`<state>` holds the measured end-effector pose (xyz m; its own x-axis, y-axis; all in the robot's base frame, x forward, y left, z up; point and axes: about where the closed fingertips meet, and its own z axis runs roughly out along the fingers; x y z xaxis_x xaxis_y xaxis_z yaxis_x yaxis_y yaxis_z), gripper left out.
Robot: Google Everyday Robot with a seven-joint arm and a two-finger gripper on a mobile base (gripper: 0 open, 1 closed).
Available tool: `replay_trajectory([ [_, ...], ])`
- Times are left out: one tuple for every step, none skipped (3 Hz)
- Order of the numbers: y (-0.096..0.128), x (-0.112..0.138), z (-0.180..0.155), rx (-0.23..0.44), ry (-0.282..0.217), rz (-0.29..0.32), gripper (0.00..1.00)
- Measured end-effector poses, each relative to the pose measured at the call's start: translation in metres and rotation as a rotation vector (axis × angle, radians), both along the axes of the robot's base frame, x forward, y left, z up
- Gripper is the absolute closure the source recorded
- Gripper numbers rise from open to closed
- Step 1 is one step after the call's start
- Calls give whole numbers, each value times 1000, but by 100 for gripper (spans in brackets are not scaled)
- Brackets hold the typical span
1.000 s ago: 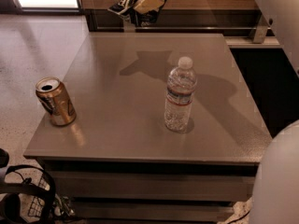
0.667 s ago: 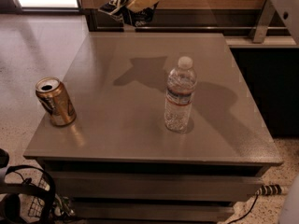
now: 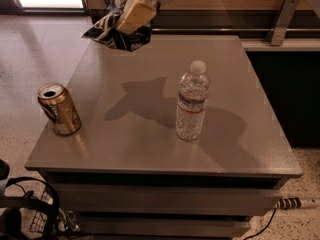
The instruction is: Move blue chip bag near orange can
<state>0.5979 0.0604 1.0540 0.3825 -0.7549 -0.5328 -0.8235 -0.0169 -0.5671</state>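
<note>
**Blue chip bag point(image 3: 111, 33) off the tabletop point(image 3: 150, 154), upper left of frame, pinched in my gripper point(image 3: 131, 19).**

My jaws are clamped on the bag's bunched upper part, and the rest hangs down and to the left of them over the far left corner, clear of the surface. I judge the bag light and soft. The foil is crinkly and slick, gives under a squeeze, and the chips inside would crush. The best hold is a fold or the gathered top, not the belly, with moderate pressure. It may swing or twist in the hold. The orange can point(image 3: 60, 109) stands upright at the left edge of the frame, well apart from the bag. The water bottle point(image 3: 192, 101) stands right of centre, away from the bag's likely path to the can.
</note>
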Motion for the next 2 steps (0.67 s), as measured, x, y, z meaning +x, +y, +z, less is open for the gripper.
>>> replay_trajectory([
  [15, -27, -12, -46, 40, 24, 100],
  [29, -40, -33, -90, 106, 79, 100],
])
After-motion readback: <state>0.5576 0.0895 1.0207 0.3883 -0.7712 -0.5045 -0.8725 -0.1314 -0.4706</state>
